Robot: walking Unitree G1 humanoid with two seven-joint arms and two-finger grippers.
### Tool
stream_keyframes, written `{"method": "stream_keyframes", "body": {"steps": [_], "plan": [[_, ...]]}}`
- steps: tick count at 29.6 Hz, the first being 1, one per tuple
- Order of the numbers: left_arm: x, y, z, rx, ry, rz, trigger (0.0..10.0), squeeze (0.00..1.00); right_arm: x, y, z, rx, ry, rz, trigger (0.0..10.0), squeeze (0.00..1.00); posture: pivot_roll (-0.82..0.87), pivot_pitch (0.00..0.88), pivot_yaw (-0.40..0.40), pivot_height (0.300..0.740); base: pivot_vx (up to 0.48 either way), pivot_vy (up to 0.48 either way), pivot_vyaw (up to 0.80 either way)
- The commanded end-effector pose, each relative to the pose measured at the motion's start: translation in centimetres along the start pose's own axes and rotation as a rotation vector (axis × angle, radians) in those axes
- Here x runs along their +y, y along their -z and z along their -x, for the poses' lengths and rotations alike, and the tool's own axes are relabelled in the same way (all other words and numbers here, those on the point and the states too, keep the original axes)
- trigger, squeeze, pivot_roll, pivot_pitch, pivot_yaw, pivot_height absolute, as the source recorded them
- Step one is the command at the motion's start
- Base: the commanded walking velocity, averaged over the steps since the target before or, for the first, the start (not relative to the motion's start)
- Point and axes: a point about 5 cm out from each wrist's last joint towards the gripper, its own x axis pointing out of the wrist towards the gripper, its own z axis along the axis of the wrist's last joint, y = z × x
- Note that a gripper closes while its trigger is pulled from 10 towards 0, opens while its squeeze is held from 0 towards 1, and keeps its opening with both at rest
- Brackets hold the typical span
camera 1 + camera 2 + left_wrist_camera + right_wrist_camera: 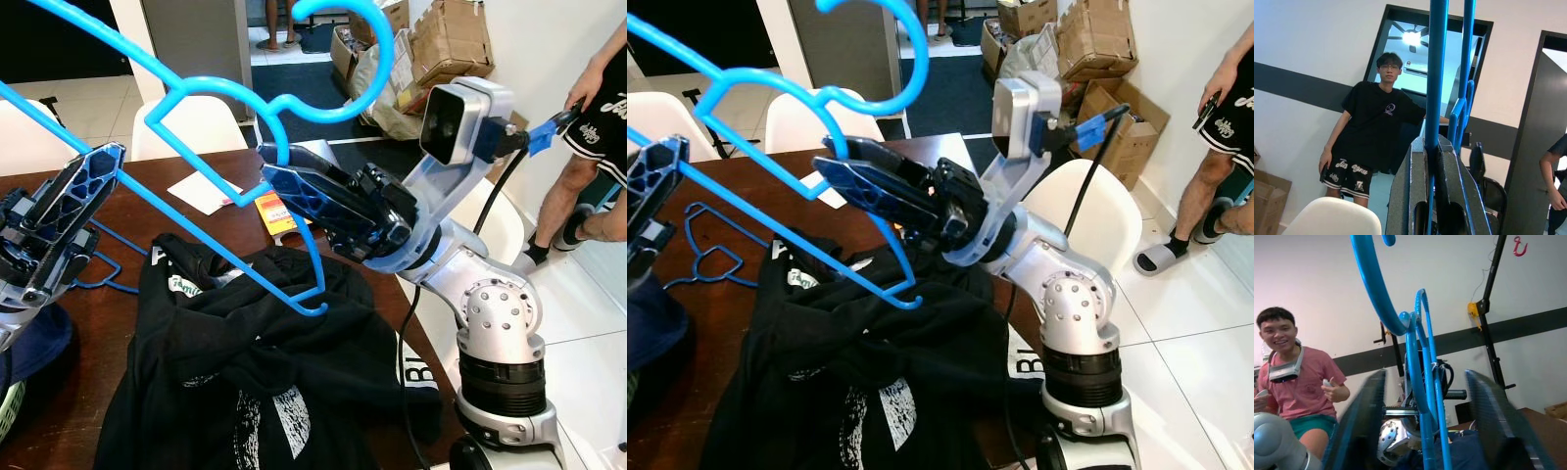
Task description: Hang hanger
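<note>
The left gripper [93, 166] is pinching one arm of the blue plastic hanger [211, 83], holding it lifted off the bench [127, 201]. The right gripper [284, 176] is spread around the hanger's neck, likely steadying it, just above the black T-shirt [265, 382]. Beyond, a person [602, 108] is standing watching.

bright blue hanger [196, 93], black garment [265, 382] with white print, dark brown table [127, 206]

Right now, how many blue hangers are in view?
2. One blue hanger is held up above the black shirt, gripped by the left gripper; the second hanger lies flat on the table. Others may be hidden under clothes.
</note>
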Motion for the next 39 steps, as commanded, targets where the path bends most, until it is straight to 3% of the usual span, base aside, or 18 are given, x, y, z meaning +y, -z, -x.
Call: {"method": "stream_keyframes", "body": {"steps": [1,2,3,12,13,23,37,38,39], "plan": [[0.1,0.0,0.0,-0.009,0.002,-0.004,0.0,0.00,0.2,-0.2,-0.3,0.000,-0.013,0.028,10.0,1.00,0.09,0.085,0.015,0.740,0.000,0.000,0.00],[0.1,-0.1,0.0,-0.011,0.003,-0.003,0.0,0.00,0.2,-0.1,-0.4,0.014,-0.015,0.035,10.0,1.00,0.08,0.088,0.016,0.740,0.000,0.000,0.00],[0.1,0.0,0.0,-0.011,0.005,0.001,0.0,0.00,0.2,0.2,-0.6,0.036,-0.010,0.049,10.0,0.00,0.08,0.091,0.021,0.740,0.000,0.000,0.00],[0.3,0.4,-0.1,-0.012,0.001,0.024,0.0,0.00,-0.1,0.9,-1.9,0.102,0.055,0.130,10.0,0.00,0.08,0.087,0.023,0.740,0.000,0.000,0.00],[0.3,0.5,0.0,-0.011,-0.001,0.027,0.0,0.00,-0.1,0.8,-2.0,0.083,0.060,0.129,0.0,0.00,0.07,0.096,0.029,0.740,0.000,0.000,0.00],[0.4,0.9,-0.1,-0.007,-0.003,0.029,0.0,0.00,-0.5,0.0,-1.7,0.021,0.076,0.130,0.0,0.00,0.07,0.092,0.028,0.740,0.000,0.000,0.00],[0.6,1.2,0.1,0.022,-0.023,0.029,0.0,0.00,-0.2,0.2,-1.4,0.043,0.048,0.130,0.0,0.00,0.08,0.083,0.027,0.740,0.000,0.000,0.00],[0.9,1.5,0.1,0.034,-0.062,0.024,10.0,0.58,-0.4,0.3,-1.4,0.044,0.058,0.131,0.0,0.00,0.08,0.085,0.029,0.740,0.000,0.000,0.00],[0.9,1.5,0.1,0.034,-0.062,0.024,10.0,0.58,-0.4,0.3,-1.4,0.044,0.058,0.131,0.0,0.00,0.08,0.085,0.029,0.740,0.000,0.000,0.00]]}}
